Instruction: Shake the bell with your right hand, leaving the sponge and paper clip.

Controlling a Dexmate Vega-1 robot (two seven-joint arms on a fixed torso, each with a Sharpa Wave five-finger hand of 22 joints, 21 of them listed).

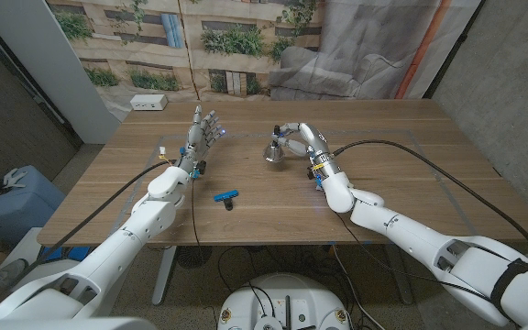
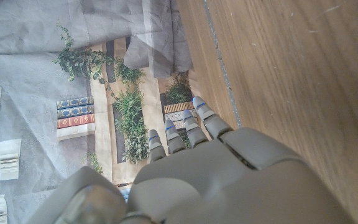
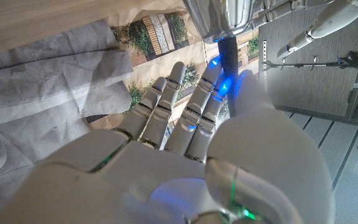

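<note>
In the head view a small silver bell (image 1: 272, 155) hangs at the table's middle, just under my right hand (image 1: 296, 137). That hand pinches the bell's dark handle (image 3: 229, 48) between thumb and fingers, and the shiny bell body (image 3: 219, 14) shows beyond the fingertips in the right wrist view. A blue paper clip (image 1: 225, 195) lies on the wood, nearer to me and left of the bell. My left hand (image 1: 204, 128) stands upright left of the bell with its fingers (image 2: 194, 127) apart, holding nothing.
A wooden table (image 1: 401, 147) carries a white box (image 1: 148, 103) at its far left corner. Black cables (image 1: 401, 147) run over the right side. A printed backdrop (image 1: 227, 41) hangs behind the far edge.
</note>
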